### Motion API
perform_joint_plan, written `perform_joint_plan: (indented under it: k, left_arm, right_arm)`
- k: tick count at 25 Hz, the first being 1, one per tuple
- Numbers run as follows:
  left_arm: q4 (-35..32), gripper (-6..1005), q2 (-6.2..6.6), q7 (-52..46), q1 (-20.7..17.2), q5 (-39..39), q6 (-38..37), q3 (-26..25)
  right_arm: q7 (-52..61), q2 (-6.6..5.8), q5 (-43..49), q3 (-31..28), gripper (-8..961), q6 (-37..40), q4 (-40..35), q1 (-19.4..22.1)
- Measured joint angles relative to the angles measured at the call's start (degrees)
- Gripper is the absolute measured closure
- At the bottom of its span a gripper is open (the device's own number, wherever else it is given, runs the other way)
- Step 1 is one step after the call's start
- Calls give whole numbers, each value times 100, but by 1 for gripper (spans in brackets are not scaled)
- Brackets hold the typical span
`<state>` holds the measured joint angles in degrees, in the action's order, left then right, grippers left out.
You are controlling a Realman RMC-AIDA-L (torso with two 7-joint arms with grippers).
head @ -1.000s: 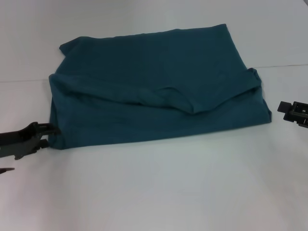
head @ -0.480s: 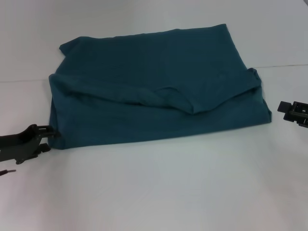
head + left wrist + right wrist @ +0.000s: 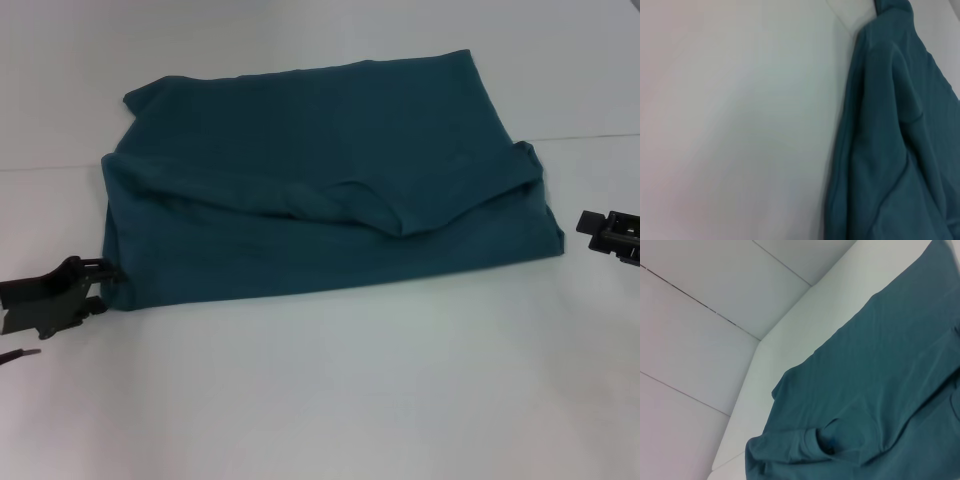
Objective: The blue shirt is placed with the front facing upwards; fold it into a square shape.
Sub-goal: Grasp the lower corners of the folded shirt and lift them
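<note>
blue shirt (image 3: 330, 190): soft matt knit cloth, creased | bench (image 3: 330, 400): smooth white matt surface | left claw (image 3: 95, 285): black matt plastic-looking housing | right claw (image 3: 590, 228): black matt, same look

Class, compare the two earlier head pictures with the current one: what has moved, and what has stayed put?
The left gripper has crept slightly downward at the near-left corner of the folded dark teal-blue cotton shirt. The shirt and the right gripper, parked beside its right edge, have not moved.
</note>
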<state>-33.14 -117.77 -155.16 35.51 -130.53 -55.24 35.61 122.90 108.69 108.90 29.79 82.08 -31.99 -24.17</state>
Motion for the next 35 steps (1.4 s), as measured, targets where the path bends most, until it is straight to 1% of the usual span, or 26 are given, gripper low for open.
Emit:
perform_joint_plan:
  k: [9, 16, 24, 35]
  left_arm:
    - [144, 463, 15, 51, 206, -9, 64, 44]
    - [-36, 488, 9, 113, 134, 26, -78, 17]
    - [-81, 516, 1, 85, -6, -50, -20, 2]
    - [81, 555, -6, 87, 190, -151, 54, 104]
  right_arm:
    - [-13, 3, 0, -4, 370, 1, 0, 0]
    - [-21, 3, 0, -9, 370, 1, 0, 0]
    - [-21, -2, 0, -9, 370, -4, 0, 0]
    - [-21, 6, 0, -13, 370, -8, 0, 2]
